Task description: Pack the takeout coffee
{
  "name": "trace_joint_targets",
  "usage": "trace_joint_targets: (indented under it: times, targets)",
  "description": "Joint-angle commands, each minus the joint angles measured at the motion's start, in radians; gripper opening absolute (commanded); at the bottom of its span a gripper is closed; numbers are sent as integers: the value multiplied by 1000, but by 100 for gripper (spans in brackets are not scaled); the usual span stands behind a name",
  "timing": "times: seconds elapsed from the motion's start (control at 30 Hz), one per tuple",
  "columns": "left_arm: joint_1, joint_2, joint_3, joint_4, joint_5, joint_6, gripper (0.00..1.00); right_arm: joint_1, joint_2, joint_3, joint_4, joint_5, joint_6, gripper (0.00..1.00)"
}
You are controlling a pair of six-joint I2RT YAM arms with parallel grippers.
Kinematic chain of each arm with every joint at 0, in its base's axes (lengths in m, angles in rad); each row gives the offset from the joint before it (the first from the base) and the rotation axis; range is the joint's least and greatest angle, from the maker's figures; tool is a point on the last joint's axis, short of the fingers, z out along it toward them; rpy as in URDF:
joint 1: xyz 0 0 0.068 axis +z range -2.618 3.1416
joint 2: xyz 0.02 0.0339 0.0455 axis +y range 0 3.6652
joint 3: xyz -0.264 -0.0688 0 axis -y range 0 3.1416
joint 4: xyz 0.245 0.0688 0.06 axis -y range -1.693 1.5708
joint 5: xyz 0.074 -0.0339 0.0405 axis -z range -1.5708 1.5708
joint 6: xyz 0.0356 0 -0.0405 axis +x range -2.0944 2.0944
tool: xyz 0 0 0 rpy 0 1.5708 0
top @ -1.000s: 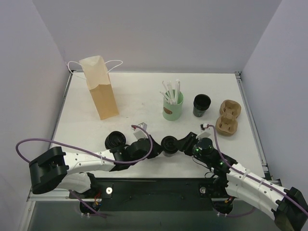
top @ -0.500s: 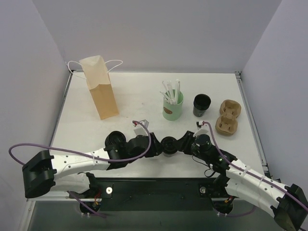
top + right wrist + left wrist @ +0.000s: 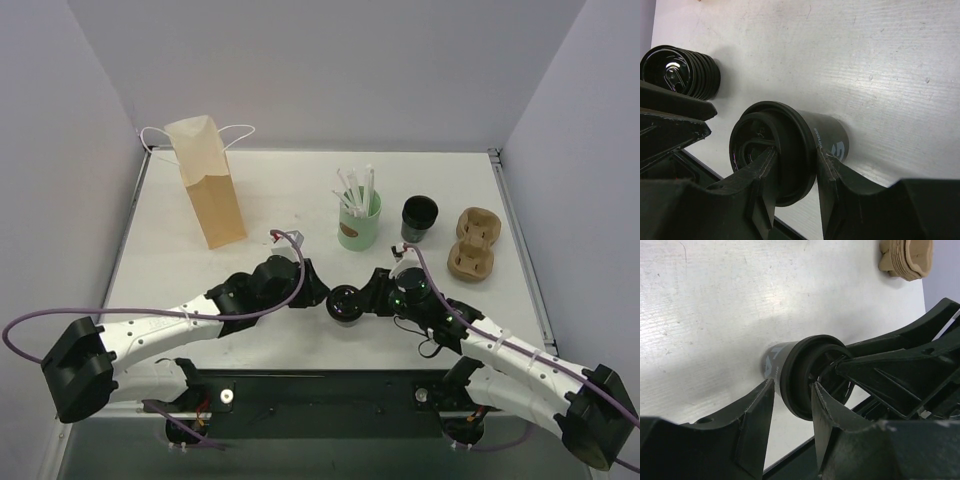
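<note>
In the top view the coffee (image 3: 347, 303) is at lower centre of the frame with its lid on, caught between the two arms. It is well apart from the bag (image 3: 207, 185) at upper left and the carrier (image 3: 472, 243) at right, and in neither. In the left wrist view the left jaws stand close on either side of the lid. I cannot tell whether they press on it or sit just off it. In the right wrist view the right jaws are closed on the lid's rim, one on each side. The cup's base points at the counter (image 3: 890, 60), resting on it or just above, I cannot tell which. The lids (image 3: 680, 72) sit at upper left. By my judgement the lidding is done. The packing itself is all left: the coffee has yet to be moved to the carrier or bag.
</note>
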Motion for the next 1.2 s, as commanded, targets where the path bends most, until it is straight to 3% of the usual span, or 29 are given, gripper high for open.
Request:
trace_joint_targets:
  times: [0.0,0.57,1.17]
  targets:
    - [25,24,21,41,85,84,45,-16,54,1,-115,-51,-85,32]
    - [47,149,-13,145,148,107,36,-138,106,-42,-43,-215,-111,32]
    - [65,49,5,75,142,139,38,-166,110,-56,-34,-247,-129,32]
